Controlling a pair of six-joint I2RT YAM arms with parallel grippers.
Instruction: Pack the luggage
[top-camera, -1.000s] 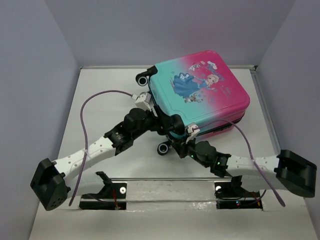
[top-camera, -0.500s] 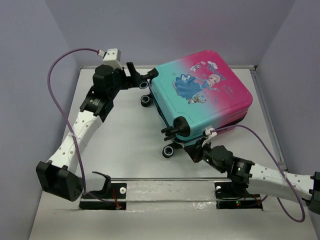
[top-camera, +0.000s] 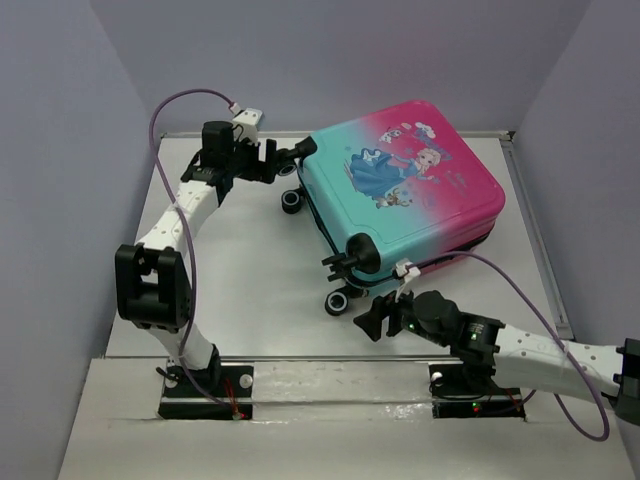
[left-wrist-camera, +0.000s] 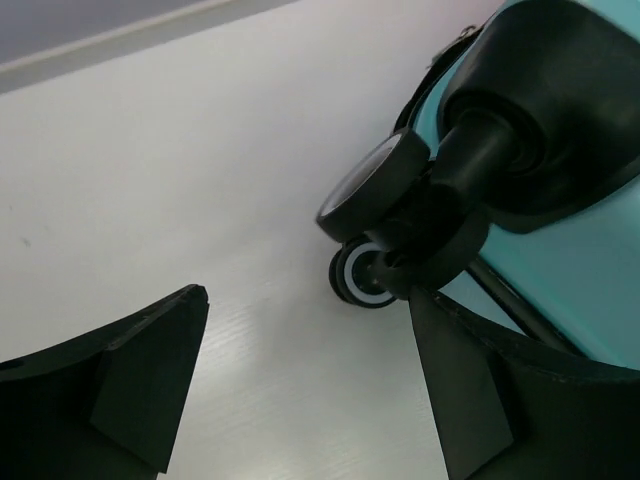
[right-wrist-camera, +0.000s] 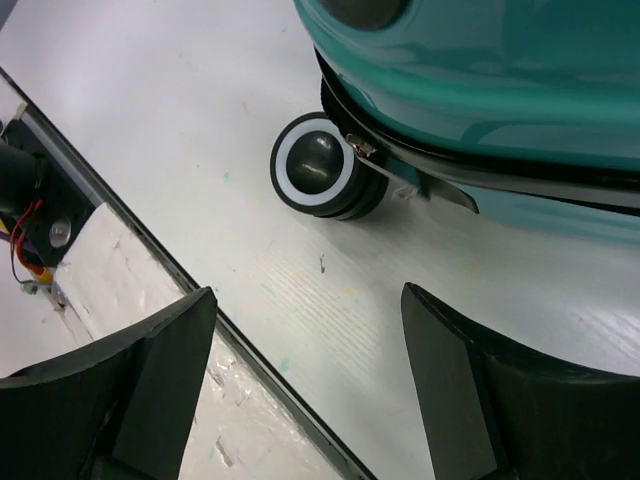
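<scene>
- Plainly, the luggage (top-camera: 400, 195) is a glossy hard shell with rounded corners, teal fading to pink. It lies flat and shut at the far right of the matte white table (top-camera: 240, 270), its contents hidden.
- The black near wheel (right-wrist-camera: 318, 178), white-ringed, lies just ahead of the right gripper (right-wrist-camera: 305, 390), whose jaws are spread and empty.
- The left gripper (left-wrist-camera: 300, 380), jaws likewise spread, faces the far wheel (left-wrist-camera: 365, 275).
- Since half a second ago the right gripper has backed off the near corner, while the luggage has not shifted.

The left gripper (top-camera: 270, 160) reaches far forward with jaws apart, while the right gripper (top-camera: 371, 319) sits low, jaws spread.
</scene>
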